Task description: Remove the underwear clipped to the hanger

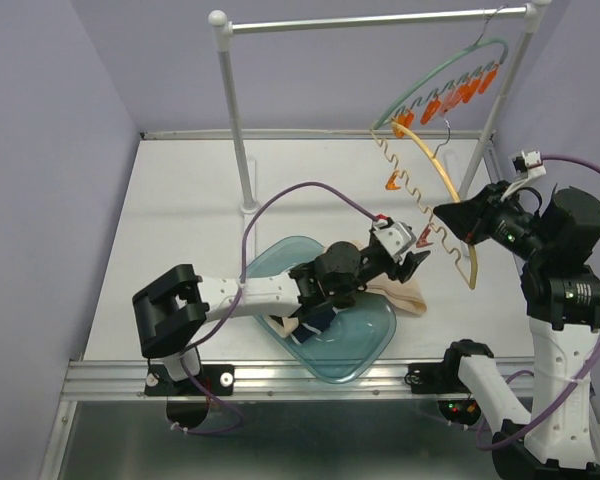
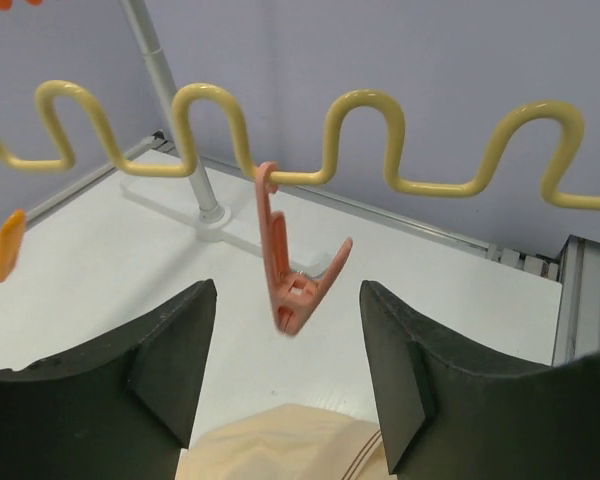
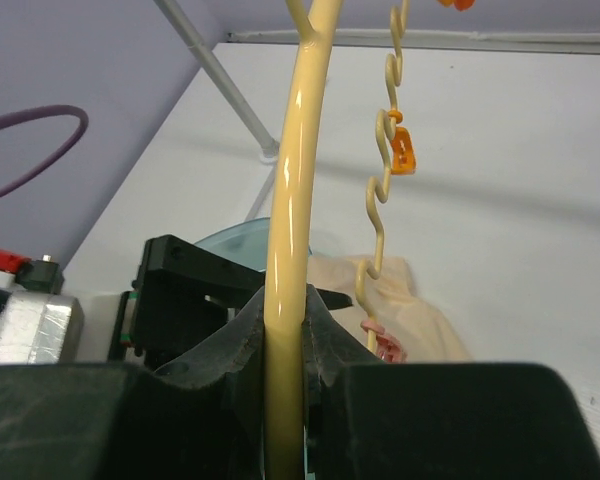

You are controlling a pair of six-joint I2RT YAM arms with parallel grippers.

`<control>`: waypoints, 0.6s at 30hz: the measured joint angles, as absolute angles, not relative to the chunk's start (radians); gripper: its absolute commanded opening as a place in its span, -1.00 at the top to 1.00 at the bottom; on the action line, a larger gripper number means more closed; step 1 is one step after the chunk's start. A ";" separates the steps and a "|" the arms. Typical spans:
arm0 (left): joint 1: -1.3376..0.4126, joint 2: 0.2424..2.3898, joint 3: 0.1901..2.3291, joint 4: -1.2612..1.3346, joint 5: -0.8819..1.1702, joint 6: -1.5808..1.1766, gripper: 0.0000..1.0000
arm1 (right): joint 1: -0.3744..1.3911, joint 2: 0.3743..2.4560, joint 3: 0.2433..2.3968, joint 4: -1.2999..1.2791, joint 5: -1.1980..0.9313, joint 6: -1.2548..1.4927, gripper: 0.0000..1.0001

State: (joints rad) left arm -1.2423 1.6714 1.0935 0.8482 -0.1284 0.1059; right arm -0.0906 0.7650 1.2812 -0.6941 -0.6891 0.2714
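Near the pink clip on the yellow hanger, left gripper (image 1: 412, 264) gapes.

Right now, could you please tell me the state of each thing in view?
Left gripper: jaws open, empty.
Right gripper: jaws shut on hanger.
Pink clip: hanging from hanger, empty.
Beige garment: unclipped, lying beside bowl.
Navy brief: in bowl.

The top camera looks down on the whole desk (image 1: 180, 230) from behind. Both wrist cameras face the yellow hanger (image 3: 294, 200) closely; all views share it.
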 measured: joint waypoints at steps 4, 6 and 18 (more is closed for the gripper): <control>-1.242 1.581 1.012 0.852 -0.137 0.104 -0.51 | -0.091 0.748 1.281 -0.737 -0.672 0.212 0.99; -1.242 1.514 0.950 0.863 -0.140 0.104 -0.52 | -0.091 0.730 1.281 -0.781 -0.659 0.170 0.99; -1.243 1.267 0.746 0.866 -0.207 0.127 -0.63 | -0.091 0.601 1.283 -0.990 -0.607 0.031 0.99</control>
